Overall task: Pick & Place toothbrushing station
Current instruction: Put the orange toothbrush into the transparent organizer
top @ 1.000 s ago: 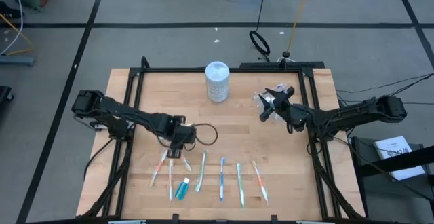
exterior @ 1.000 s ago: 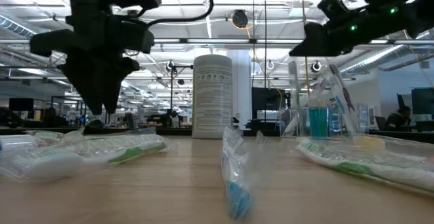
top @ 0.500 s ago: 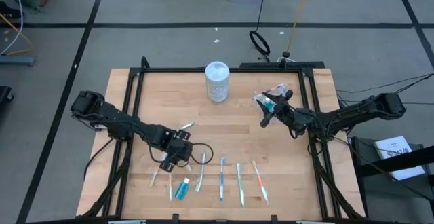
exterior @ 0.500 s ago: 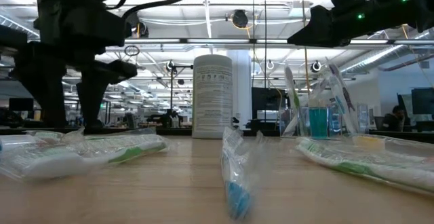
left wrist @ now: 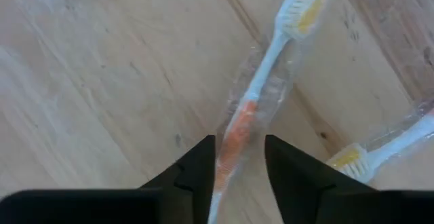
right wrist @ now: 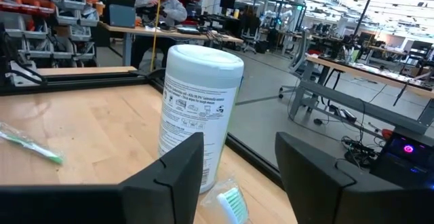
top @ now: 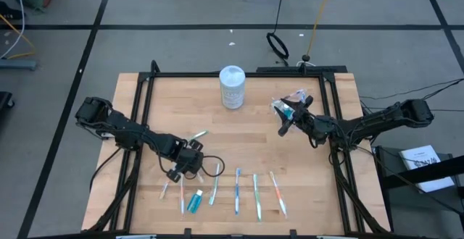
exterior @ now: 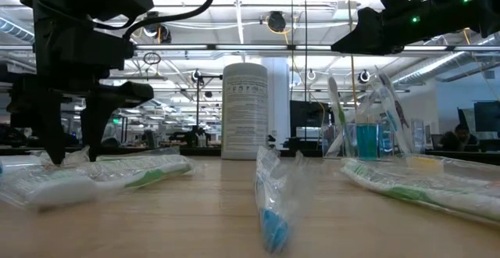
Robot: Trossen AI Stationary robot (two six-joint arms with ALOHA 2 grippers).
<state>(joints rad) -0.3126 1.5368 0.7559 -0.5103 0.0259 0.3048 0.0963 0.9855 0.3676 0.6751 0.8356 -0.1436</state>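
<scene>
straddling an orange-handled toothbrush (left wrist: 252, 107) with parted fingers, the left gripper (left wrist: 234, 157) aligns with its length, bristles pointing away; right gripper (top: 285, 122) also parted.

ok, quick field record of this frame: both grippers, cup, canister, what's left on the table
left gripper: open, low over an orange-handled wrapped toothbrush, fingers either side of it
right gripper: open, raised beside the clear cup
clear cup: upright, holds toothbrushes and a teal mouthwash bottle
white canister: upright, far centre
wrapped toothbrushes: row along the near edge
loose mouthwash bottle: within that row
</scene>
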